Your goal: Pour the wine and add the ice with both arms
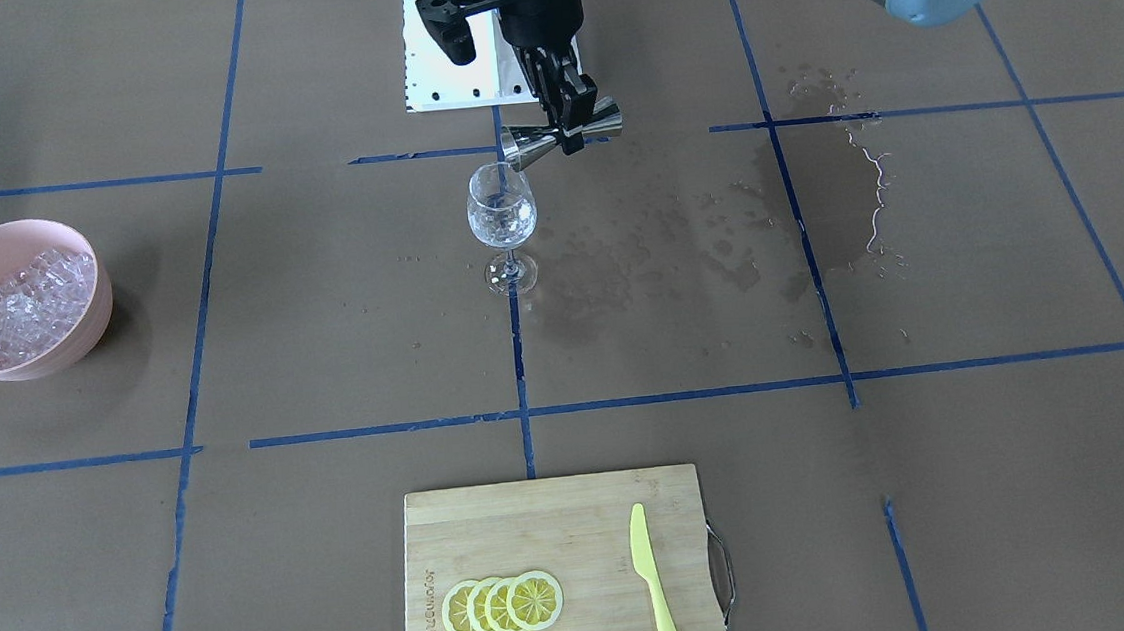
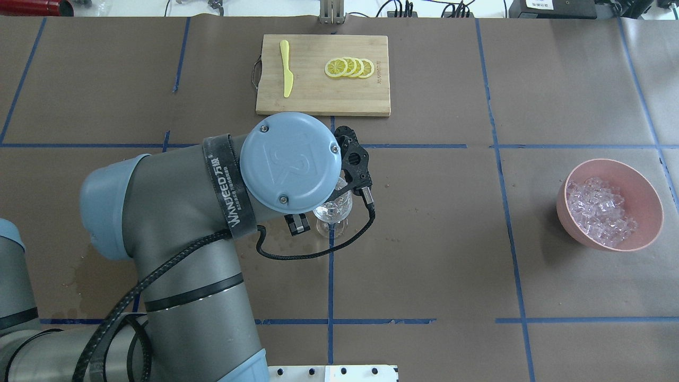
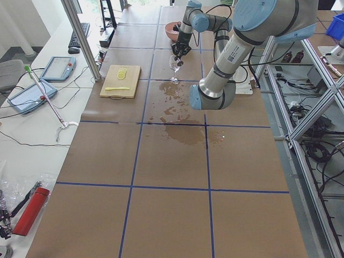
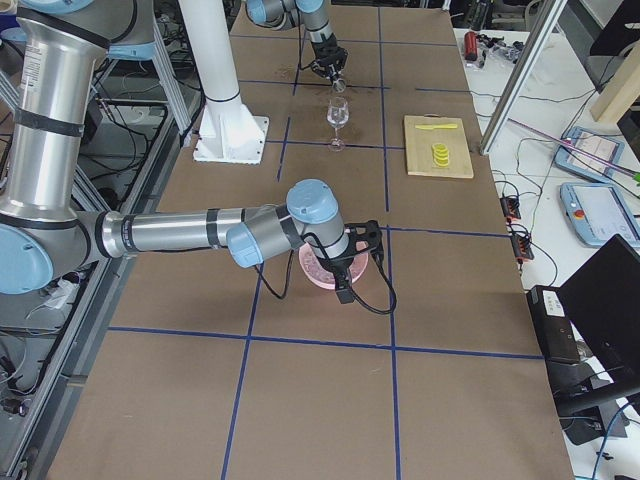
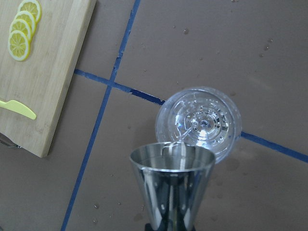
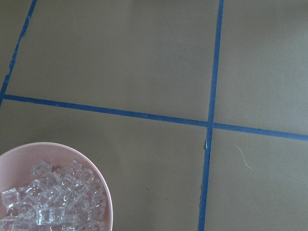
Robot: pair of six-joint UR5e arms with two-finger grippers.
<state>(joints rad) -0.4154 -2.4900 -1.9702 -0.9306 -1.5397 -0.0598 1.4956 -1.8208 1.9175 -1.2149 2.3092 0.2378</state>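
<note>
Spillage threatens: left gripper (image 1: 573, 137), clenched on the jigger (image 1: 520, 148), tips it over the glass (image 1: 502, 212); any drift pours outside. Right gripper (image 4: 348, 270) sits far from the glass; it is empty; whether open or closed I cannot tell

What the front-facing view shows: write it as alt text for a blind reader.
The left gripper holds a jigger tipped sideways over the rim of a wine glass. A pink bowl of ice sits at the view's left; nearest the camera, a cutting board bears lemon slices and a yellow knife.
</note>
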